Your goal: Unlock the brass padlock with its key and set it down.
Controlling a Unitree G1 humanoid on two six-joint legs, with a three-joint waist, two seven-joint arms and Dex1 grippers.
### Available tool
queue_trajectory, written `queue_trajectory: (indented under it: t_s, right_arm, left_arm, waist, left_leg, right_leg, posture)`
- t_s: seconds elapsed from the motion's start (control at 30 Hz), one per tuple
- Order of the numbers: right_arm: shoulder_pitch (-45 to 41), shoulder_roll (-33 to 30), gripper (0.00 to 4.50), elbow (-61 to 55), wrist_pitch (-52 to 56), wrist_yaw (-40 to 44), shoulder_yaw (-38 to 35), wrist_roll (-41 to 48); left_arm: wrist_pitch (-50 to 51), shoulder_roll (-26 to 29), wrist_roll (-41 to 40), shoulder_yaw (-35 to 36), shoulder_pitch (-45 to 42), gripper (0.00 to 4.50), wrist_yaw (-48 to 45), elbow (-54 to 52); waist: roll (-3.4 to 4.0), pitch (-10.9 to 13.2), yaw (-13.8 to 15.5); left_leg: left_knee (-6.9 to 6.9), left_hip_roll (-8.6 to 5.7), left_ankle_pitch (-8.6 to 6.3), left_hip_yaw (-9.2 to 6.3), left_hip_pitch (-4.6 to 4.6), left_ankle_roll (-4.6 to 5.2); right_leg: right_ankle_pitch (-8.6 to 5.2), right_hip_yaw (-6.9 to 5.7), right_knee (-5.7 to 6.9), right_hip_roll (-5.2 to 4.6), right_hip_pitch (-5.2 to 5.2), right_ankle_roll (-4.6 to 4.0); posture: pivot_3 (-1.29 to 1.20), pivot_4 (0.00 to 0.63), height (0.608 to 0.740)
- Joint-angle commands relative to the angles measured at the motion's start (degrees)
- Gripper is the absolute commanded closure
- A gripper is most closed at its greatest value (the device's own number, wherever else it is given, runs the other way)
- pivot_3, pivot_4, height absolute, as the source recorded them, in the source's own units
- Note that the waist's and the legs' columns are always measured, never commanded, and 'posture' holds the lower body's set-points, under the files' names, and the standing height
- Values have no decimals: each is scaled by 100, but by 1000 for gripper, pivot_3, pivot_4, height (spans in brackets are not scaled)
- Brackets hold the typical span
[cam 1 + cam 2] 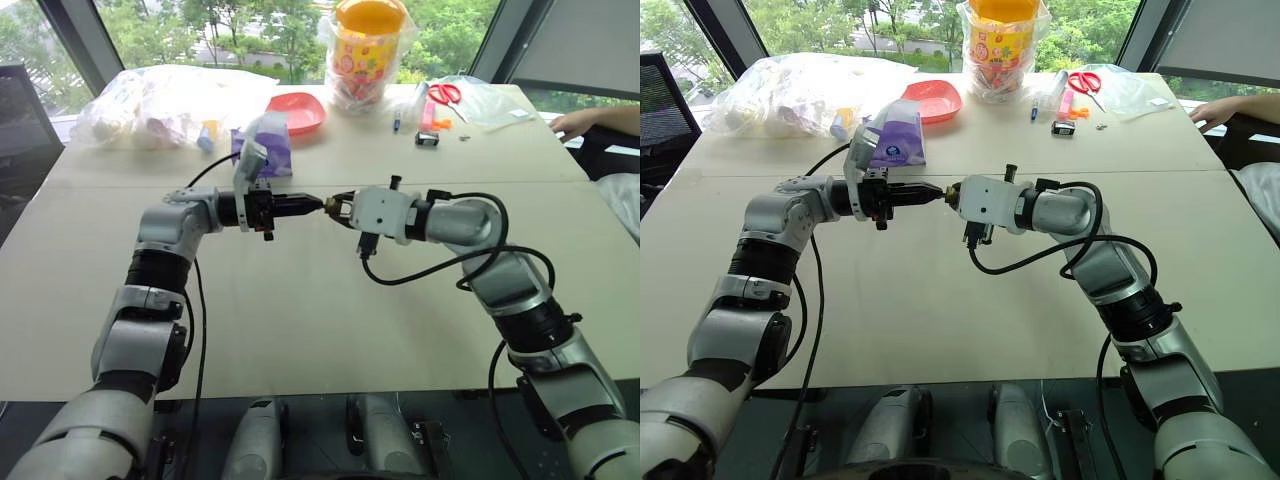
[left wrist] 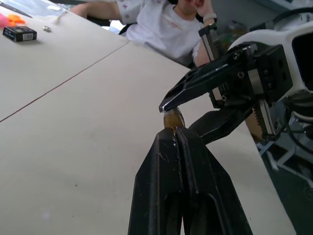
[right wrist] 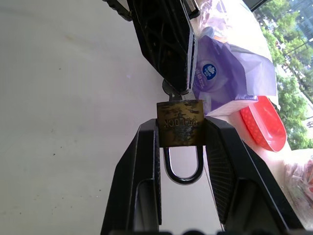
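Beige table fills the scene, with a red plate, a purple pack and scissors at its far edge. Above its middle the right gripper is clenched on the padlock, shackle toward its wrist. The left gripper, fingers pressed together, meets the padlock from the left at the key.

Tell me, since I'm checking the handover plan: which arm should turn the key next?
Left. Its tool is shut on the key at the brass padlock, which the right tool clamps steady above the table.
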Motion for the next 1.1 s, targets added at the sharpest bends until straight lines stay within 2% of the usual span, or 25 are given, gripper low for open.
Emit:
queue_trajectory:
  t_s: [0.03, 0.1, 0.27, 0.37, 0.43, 0.5, 0.6, 0.73, 0.83, 1.03, 1.1]
  right_arm:
    - [-96, 171, 3795, -480, 327, 68, -272, 410]
    - [-104, 209, 3795, -566, 593, 152, -316, 570]
    - [-115, 273, 3795, -676, 1098, 235, -427, 848]
    - [-118, 281, 3795, -708, 1276, 260, -455, 955]
    - [-122, 269, 3795, -715, 1294, 256, -450, 959]
    - [-132, 245, 3795, -706, 1226, 244, -424, 904]
    - [-141, 18, 3795, -591, 654, 191, -172, 428]
    - [-112, -136, 3795, -410, 26, 83, 17, 21]
    - [-106, -104, 3795, -339, -131, 24, 13, -51]
    - [-141, -58, 3795, -259, -262, 16, -12, -133]
    - [-159, -58, 3795, -226, -297, 7, -5, -181]
  left_arm:
    - [-819, 41, 449, -213, 123, 4485, 63, -224]
    - [-1479, -82, 638, -134, 156, 4485, 365, -173]
    - [-2878, -12, 1250, -436, 387, 4485, 365, -200]
    - [-3385, -21, 1363, -451, 411, 4485, 376, -121]
    - [-3381, 23, 1470, -523, 386, 4485, 357, -56]
    - [-2819, 31, 1299, -462, 304, 4485, 348, -1]
    - [-1033, 95, 491, -76, 53, 4485, 217, -22]
    - [587, 225, -316, 333, -196, 4485, 174, -143]
    - [977, 252, -455, 378, -213, 3562, 210, -280]
    - [1000, 152, -363, 218, -56, 1285, 331, -643]
    - [1014, 131, -377, 145, -14, 1285, 265, -748]
  waist:
    - [0, 0, 2]
    - [0, 0, 5]
    - [0, 0, 16]
    - [0, 0, 13]
    - [0, 0, 12]
    - [0, 0, 10]
    - [0, 0, 11]
    - [0, 0, -29]
    - [0, 0, -36]
    - [0, 0, 16]
    - [0, 0, 10]
  left_leg:
    - [0, 0, 0, 0, 0, 0]
    - [0, 0, 0, 0, 0, 0]
    - [0, 0, 0, 1, 0, 0]
    - [0, 0, 0, 1, 0, 0]
    - [0, 0, 0, 1, 0, 0]
    - [0, 0, 0, 1, 0, 0]
    - [2, -1, 0, 1, 0, 0]
    - [1, 0, 0, -1, 0, 1]
    - [0, 2, 0, -4, 0, 1]
    - [1, 0, 0, -5, 1, 0]
    - [2, -2, 0, -4, 1, 0]
  right_leg:
    - [0, 0, 0, 0, 0, 0]
    - [0, 0, 0, 0, 0, -1]
    - [1, 0, -2, -4, 1, -1]
    - [1, 0, -1, -3, 1, -1]
    - [1, -1, -1, -3, 1, -1]
    - [1, -1, -1, -3, 0, -1]
    - [0, -1, 1, -2, 1, 1]
    - [-4, 0, 1, 0, 0, 7]
    - [-4, -1, 2, 3, -1, 7]
    - [-3, -1, 1, 0, 4, 6]
    - [-3, 0, -1, -3, 5, 6]
  posture:
    - [0, 150, 740]
    - [0, 150, 740]
    - [0, 150, 740]
    - [0, 150, 740]
    - [0, 150, 740]
    - [0, 150, 740]
    - [0, 150, 740]
    - [0, 150, 740]
    - [0, 150, 740]
    - [0, 150, 740]
    - [0, 150, 740]
